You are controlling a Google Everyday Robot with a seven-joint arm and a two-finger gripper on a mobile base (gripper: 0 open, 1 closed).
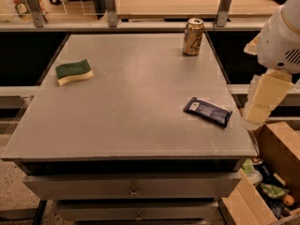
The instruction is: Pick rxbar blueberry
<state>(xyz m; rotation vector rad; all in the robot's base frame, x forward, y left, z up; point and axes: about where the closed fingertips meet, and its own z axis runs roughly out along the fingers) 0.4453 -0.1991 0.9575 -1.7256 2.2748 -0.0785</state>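
The rxbar blueberry (207, 111) is a flat dark navy bar with a small white label patch. It lies flat on the grey table (136, 102), near the right edge and towards the front. My gripper (263, 101) hangs from the white arm (283, 36) at the right edge of the camera view. It is beyond the table's right edge, to the right of the bar and apart from it. It holds nothing that I can see.
A green-and-yellow sponge (73, 71) lies at the table's left. A gold drink can (193, 36) stands at the back right. An open cardboard box (272, 182) with several items sits on the floor at the lower right. Drawers (133, 186) are below the tabletop.
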